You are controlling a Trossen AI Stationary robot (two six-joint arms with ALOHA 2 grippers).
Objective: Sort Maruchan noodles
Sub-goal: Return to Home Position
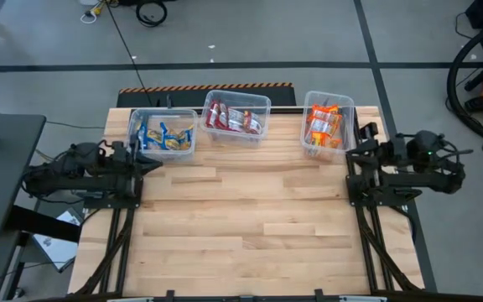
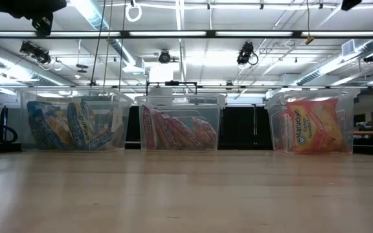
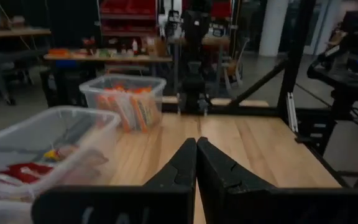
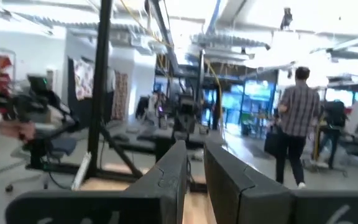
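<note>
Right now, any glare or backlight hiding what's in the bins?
Low view: ceiling lights glare behind the bins, yet blue packets, red packets and orange packets show through. High view: even light on the table. Right wrist view: ceiling blown out.

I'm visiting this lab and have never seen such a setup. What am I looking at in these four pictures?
This is a robot with two dark arms at a wooden table. One picture looks down from above, one level across the tabletop, two from cameras on the wrists. The left bin holds blue-yellow packets of noodles, the middle bin red packets, the right bin orange packets. Each arm ends in a grasping tool: the left tool is shut, the right tool slightly open. Both wait at the table's sides, empty.
</note>
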